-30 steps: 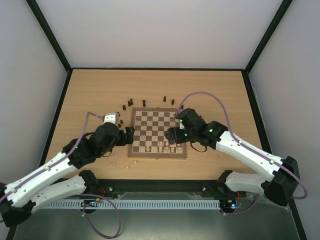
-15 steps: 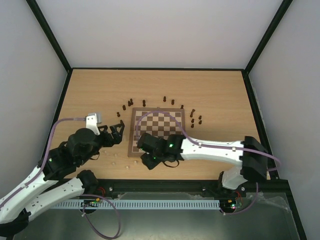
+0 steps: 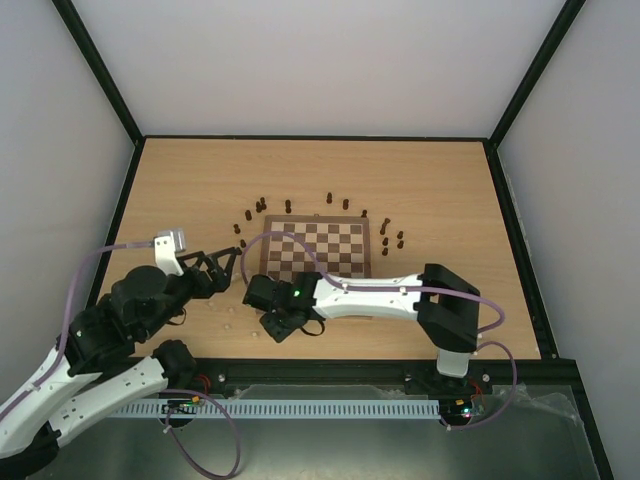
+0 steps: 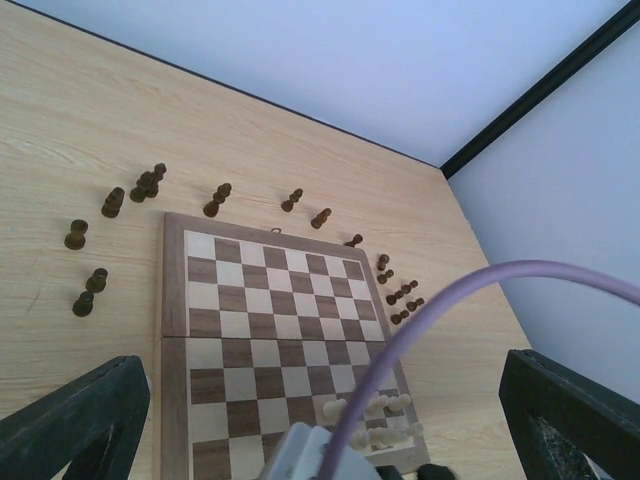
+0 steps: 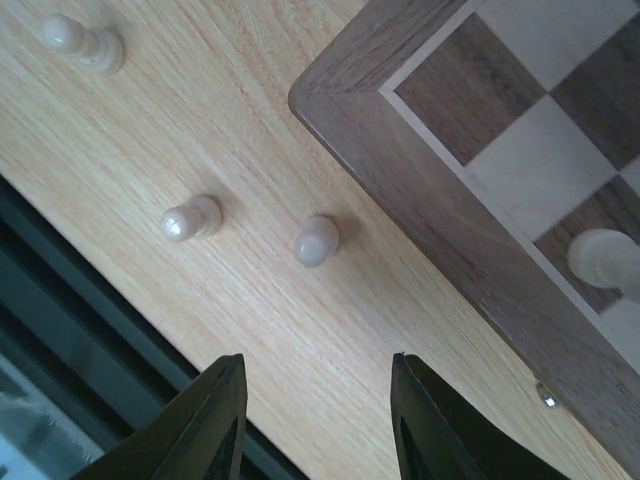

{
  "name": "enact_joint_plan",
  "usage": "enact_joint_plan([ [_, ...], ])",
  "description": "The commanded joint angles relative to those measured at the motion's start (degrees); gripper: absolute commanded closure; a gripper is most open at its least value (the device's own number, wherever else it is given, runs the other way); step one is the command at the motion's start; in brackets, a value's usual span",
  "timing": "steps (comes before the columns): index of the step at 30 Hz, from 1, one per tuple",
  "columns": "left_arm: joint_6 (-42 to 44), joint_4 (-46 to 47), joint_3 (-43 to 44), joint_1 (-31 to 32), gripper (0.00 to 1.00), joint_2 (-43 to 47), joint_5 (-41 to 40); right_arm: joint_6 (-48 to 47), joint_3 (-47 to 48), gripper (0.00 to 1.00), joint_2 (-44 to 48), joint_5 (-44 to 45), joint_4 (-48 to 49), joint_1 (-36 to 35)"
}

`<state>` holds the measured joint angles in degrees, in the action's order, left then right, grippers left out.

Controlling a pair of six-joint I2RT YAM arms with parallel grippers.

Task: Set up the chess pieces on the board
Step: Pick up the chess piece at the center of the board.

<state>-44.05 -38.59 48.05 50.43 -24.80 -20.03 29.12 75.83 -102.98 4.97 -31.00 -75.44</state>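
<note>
1. The right pincer hovers low over the desk, just off the near-left corner of the board, jaws half-spread and empty.
2. A pale pawn stands just ahead of the gap, untouched. 2 more pale pieces stand nearby.
3. Step in hand, I'd say: fetching that stray pawn.
4. Next it needs to centre over the pawn, drop, pinch, then lift it onto the board.
5. The left pincer hangs wide, holding nothing.
</note>
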Motion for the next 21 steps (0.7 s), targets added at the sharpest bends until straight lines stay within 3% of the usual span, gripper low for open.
enact_joint_plan([
  [1,0.11,-1.44,1.62,-0.34,0.01,1.12,-1.20,-1.16,3.06,0.59,-3.93,1.00,-3.86,-0.50],
  [21,0.55,-1.93,1.65,-0.35,0.01,2.12,-1.50,-1.97,8.46,0.63,-12.41,2.33,-3.90,0.10],
])
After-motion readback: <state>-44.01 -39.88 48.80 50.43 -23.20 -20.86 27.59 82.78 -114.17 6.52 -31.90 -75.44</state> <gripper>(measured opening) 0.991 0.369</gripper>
